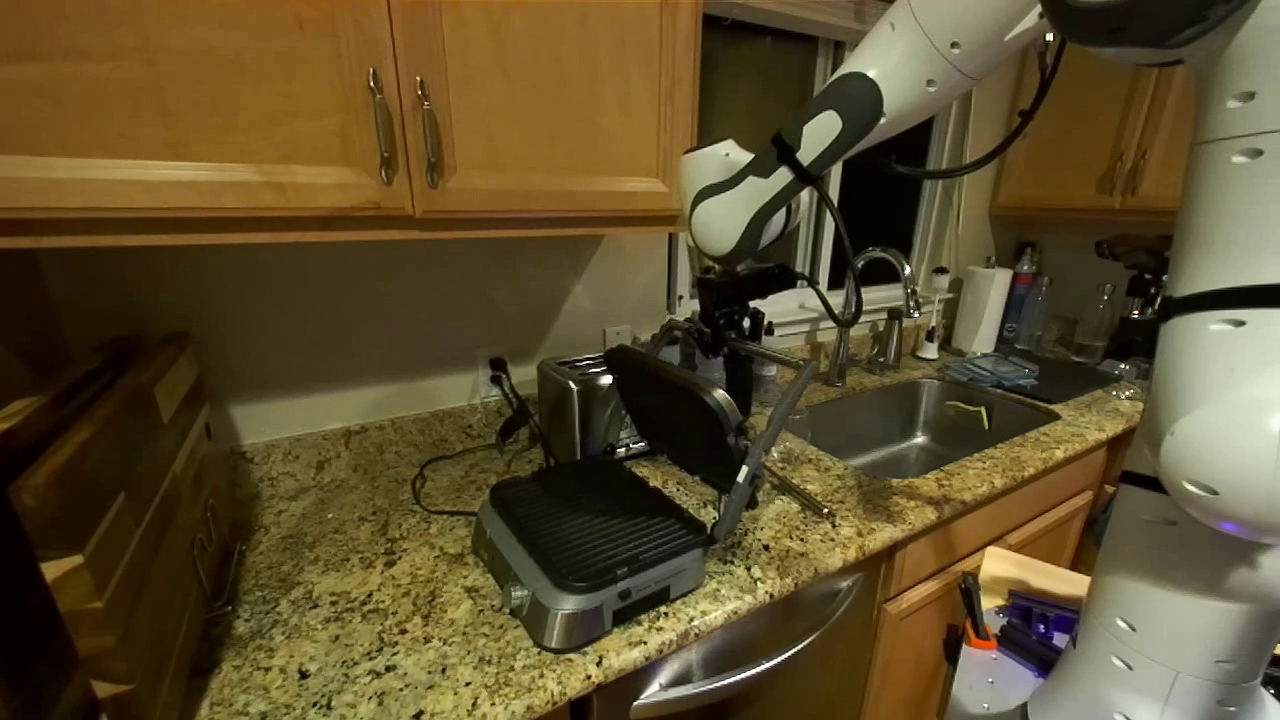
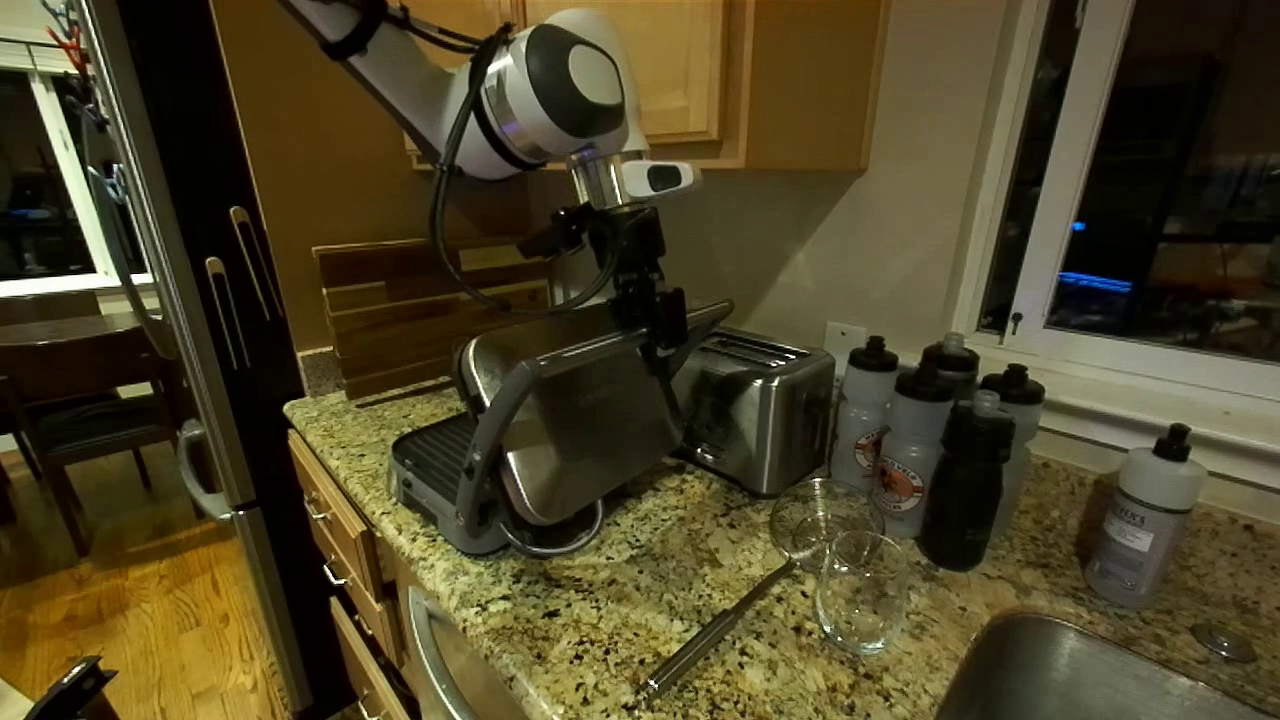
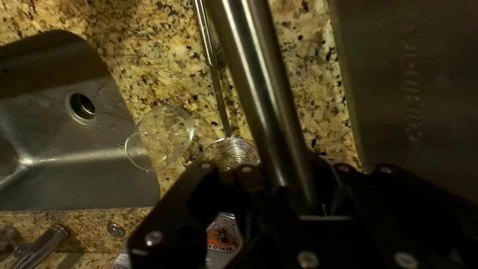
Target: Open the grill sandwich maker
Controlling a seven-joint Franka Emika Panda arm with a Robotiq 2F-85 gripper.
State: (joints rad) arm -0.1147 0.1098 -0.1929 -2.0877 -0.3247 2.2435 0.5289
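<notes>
The grill sandwich maker stands on the counter. Its ribbed black lower plate [image 1: 600,525] lies bare in an exterior view. Its lid is raised, short of upright; the black upper plate [image 1: 675,410] faces the base. The silver lid back shows in an exterior view [image 2: 595,415] and in the wrist view [image 3: 403,86]. My gripper [image 1: 738,385], also in an exterior view [image 2: 660,365], is at the handle bar [image 2: 590,348]. In the wrist view the bar [image 3: 257,74] runs between the fingers, which look closed on it; fingertips are dark and partly hidden.
A chrome toaster [image 2: 765,410] stands close behind the lid. A strainer [image 2: 710,635], a drinking glass [image 2: 862,605] and several bottles [image 2: 900,450] lie or stand toward the sink [image 1: 860,450]. Upper cabinets [image 1: 540,100] hang above. Wooden boards [image 1: 120,500] stand at the counter's far end.
</notes>
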